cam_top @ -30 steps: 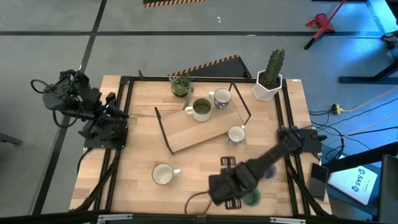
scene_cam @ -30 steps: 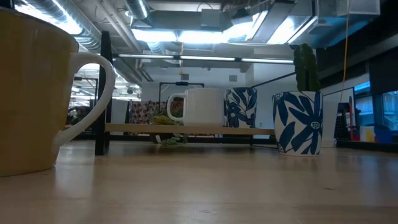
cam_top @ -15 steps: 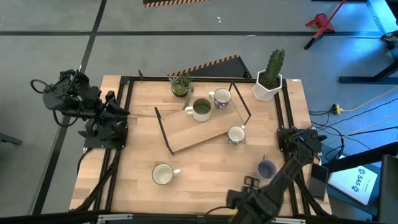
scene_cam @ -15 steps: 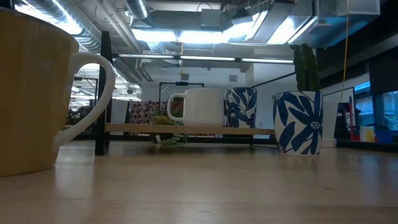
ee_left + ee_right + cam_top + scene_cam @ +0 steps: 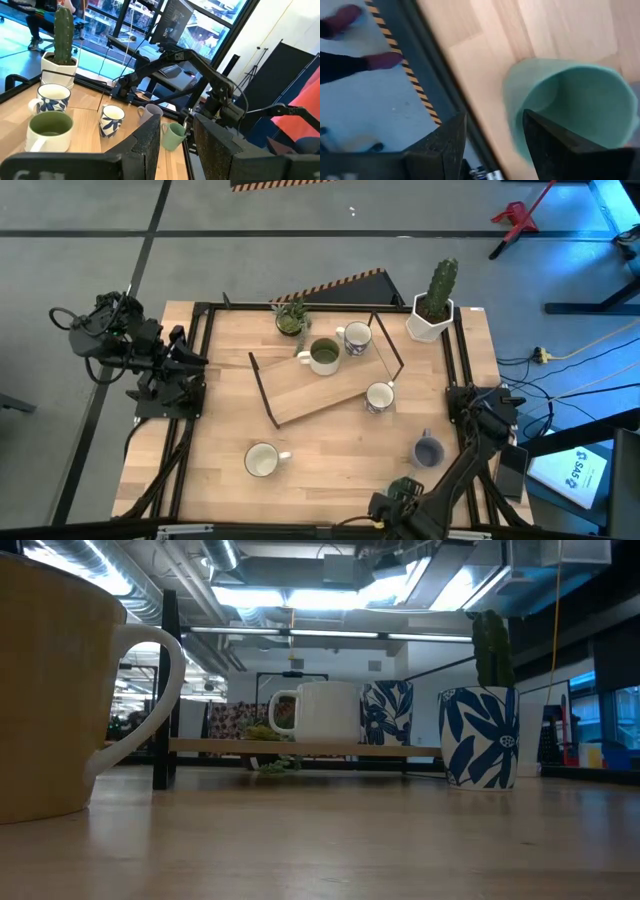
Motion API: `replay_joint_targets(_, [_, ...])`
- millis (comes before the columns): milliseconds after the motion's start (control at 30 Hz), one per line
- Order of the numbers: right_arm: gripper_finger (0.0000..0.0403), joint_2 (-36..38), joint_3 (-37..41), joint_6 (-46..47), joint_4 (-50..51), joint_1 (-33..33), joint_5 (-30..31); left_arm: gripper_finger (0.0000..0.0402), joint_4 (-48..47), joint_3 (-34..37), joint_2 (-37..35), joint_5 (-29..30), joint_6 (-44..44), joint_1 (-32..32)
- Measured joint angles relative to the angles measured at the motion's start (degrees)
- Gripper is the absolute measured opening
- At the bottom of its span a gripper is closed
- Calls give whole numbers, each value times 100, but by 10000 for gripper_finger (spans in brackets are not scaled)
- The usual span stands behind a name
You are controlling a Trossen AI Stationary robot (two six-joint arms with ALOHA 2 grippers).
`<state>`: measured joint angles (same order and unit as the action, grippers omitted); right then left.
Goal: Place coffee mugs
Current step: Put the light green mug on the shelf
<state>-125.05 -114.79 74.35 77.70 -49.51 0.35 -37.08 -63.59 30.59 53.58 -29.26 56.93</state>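
The teal-green mug (image 5: 570,100) is at my right gripper (image 5: 492,117), which is still part open at the table's near edge (image 5: 395,508). In the left wrist view the teal-green mug (image 5: 173,136) shows tilted beside that arm. The lavender mug (image 5: 429,451) stands on the table near it. A plain white mug (image 5: 262,461) stands toward the near left. An olive-green mug (image 5: 323,356) and a blue-patterned mug (image 5: 356,337) stand on a wooden board (image 5: 310,392). A second patterned mug (image 5: 380,396) stands at the board's right end. My left gripper (image 5: 176,122) waits at the table's left edge, open by a narrow gap. My right gripper is about to take the teal-green mug by its wall at the rim (image 5: 512,115). One finger (image 5: 555,145) is inside the mug and the other finger (image 5: 442,145) is outside. The mug's mouth faces the wrist camera, over the near edge of the table. Whether its base rests on the wood is hidden.
A white hexagonal pot with a cactus (image 5: 434,305) stands at the far right corner, and a small green plant (image 5: 291,317) at the far edge. A dark frame rail (image 5: 430,65) runs along the near edge; beyond it lies floor with part of a person (image 5: 350,55).
My right arm has swung from lying across the near right of the table to pointing at the near edge, uncovering the lavender mug. The teal-green mug, which a second ago showed beside the gripper in the high view, is now hidden under the gripper at the edge.
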Motion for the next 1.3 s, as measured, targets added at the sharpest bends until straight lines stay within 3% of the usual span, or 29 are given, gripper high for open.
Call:
replay_joint_targets(300, [165, 6, 484, -415, -162, 255, -275, 112, 0, 0, 0, -2, 138, 0])
replay_joint_targets(533, [17, 6, 482, -721, -154, 546, -598, 112, 0, 0, 0, -55, 143, 0])
replay_joint_targets(700, [7, 6, 435, -1434, -290, 1002, -762, 112, 1, 0, -1, -55, 139, -1])
replay_joint_targets(1300, [1, 2, -509, -5415, -416, 3490, 323, 112, 0, 0, 0, -52, 138, -2])
